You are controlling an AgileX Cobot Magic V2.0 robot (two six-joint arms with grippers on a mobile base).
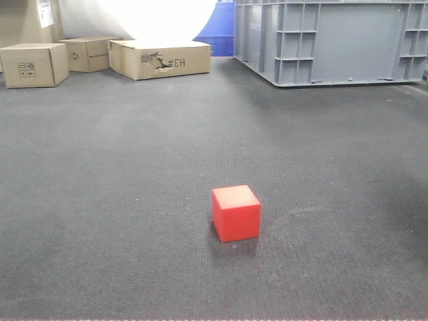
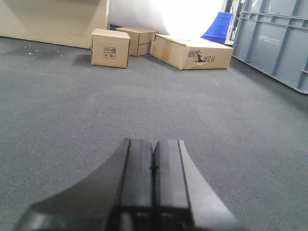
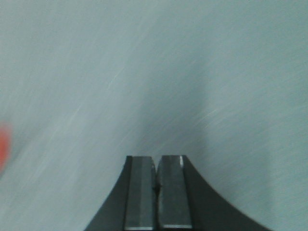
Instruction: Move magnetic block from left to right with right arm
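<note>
Right gripper (image 3: pixel 155 166) is seen with fingers pressed together, nothing held, above blurred grey carpet (image 3: pixel 144 72). A red smear at the left edge of its view is taken for the magnetic block (image 3: pixel 3 144), well apart from the fingertips. Left gripper (image 2: pixel 154 151) is likewise closed and empty. In the front view the block (image 1: pixel 236 212) is set alone on carpet.

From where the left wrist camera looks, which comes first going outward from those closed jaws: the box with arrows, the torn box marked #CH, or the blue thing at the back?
1. Box with arrows, ahead to the left of the left gripper.
2. Torn #CH box, ahead and slightly right, a little farther back.
3. Blue thing, farthest, behind the torn box on the right.
</note>
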